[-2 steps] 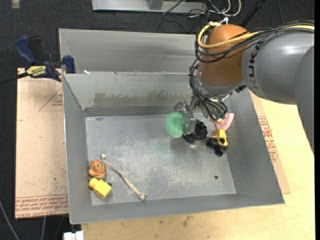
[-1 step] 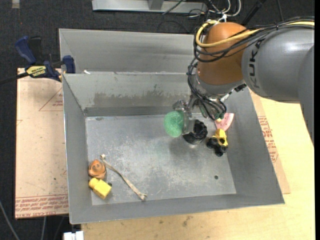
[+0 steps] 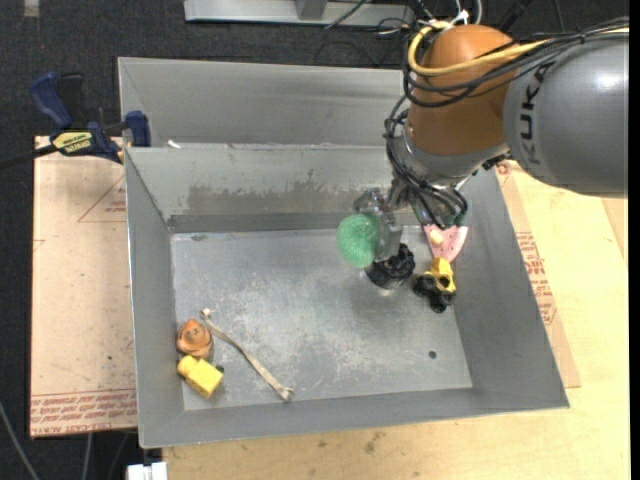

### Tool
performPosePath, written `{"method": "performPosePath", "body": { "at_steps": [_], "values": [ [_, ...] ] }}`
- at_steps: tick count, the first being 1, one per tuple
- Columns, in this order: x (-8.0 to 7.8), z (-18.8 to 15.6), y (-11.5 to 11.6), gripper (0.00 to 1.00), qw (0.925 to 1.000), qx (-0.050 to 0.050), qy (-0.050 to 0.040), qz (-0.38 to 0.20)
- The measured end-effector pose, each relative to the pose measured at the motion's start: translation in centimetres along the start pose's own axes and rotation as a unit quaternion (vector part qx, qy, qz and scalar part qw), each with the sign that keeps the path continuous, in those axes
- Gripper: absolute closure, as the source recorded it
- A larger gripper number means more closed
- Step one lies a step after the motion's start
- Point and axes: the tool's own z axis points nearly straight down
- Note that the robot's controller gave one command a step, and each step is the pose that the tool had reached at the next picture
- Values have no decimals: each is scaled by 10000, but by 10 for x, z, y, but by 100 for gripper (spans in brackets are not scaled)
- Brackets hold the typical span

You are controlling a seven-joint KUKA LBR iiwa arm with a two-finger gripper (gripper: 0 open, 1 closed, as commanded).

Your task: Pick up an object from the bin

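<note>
My gripper [image 3: 384,226] reaches down under the arm's orange cover into the right half of the bin. A round green soft thing [image 3: 355,240] sits right against its left side; whether it is gripped is hidden. Just below the gripper lies a small black lump [image 3: 391,267]. To its right are a yellow and black toy [image 3: 437,284] and a pink and white piece [image 3: 446,239] near the right wall.
At the bin's front left lie an orange-brown round thing [image 3: 195,337], a yellow block [image 3: 200,376] and a thin pale stick [image 3: 250,360]. The arm and its cables cover the bin's back right corner.
</note>
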Motion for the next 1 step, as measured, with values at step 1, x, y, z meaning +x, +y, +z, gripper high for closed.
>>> {"method": "performPosePath", "body": {
  "at_steps": [1],
  "values": [
    [11,-24,-7,100,9999,8,-16,161]
  ]
}}
